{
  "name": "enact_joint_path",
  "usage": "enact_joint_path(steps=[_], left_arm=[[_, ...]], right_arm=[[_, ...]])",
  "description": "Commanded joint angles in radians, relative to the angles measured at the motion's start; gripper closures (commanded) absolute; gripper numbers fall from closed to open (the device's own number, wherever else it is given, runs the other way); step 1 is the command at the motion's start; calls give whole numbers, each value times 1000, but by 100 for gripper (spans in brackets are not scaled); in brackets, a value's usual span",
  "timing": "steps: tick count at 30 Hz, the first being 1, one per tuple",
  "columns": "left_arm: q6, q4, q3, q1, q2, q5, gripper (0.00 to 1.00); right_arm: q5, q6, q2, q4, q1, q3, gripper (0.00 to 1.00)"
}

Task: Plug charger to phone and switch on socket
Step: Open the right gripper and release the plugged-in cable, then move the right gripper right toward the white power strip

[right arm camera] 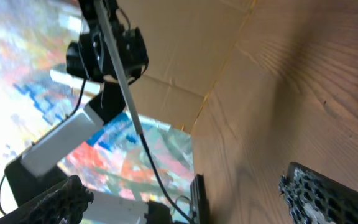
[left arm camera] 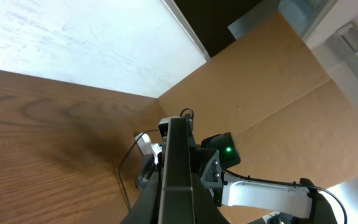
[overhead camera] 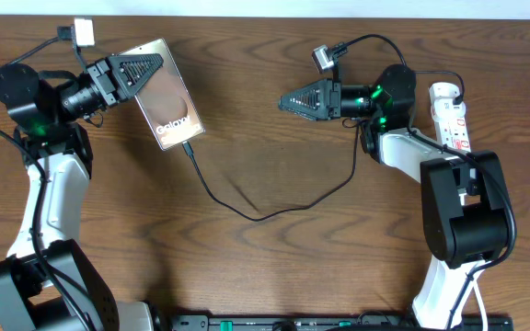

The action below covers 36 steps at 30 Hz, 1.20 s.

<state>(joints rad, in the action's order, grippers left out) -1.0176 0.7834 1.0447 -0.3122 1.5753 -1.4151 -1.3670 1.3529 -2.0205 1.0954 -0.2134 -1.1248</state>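
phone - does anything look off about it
Yes: the phone sits askew, turned diagonally, with its upper end pinched in the left gripper. The charger seems plugged into its lower end. No damage shows.

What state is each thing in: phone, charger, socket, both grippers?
Phone: gripped at one end, cable attached.
Charger: tip looks plugged into phone; plug end hidden.
Socket: switch position too small to tell.
Left gripper: shut on phone.
Right gripper: open, empty.
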Motion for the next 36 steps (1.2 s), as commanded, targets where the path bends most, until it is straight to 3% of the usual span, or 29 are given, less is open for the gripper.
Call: enact_joint_path(steps=[1, 6, 17, 23, 36], left_arm=[[-13, 6, 6, -3, -4, -6, 93], [-13, 6, 6, -3, -4, -6, 93], [-12, 6, 6, -3, -4, -7, 93], [-5, 6, 6, -3, -4, -18, 93], [-5, 6, 6, -3, -4, -18, 93]], right_arm=[[64, 4, 7, -2, 0, -11, 1], [169, -54, 7, -118, 4, -12, 1], [318, -454, 7, -647, 5, -14, 1], [412, -573, 19, -849, 5, -14, 1], [903, -867, 272, -1525, 5, -112, 1]])
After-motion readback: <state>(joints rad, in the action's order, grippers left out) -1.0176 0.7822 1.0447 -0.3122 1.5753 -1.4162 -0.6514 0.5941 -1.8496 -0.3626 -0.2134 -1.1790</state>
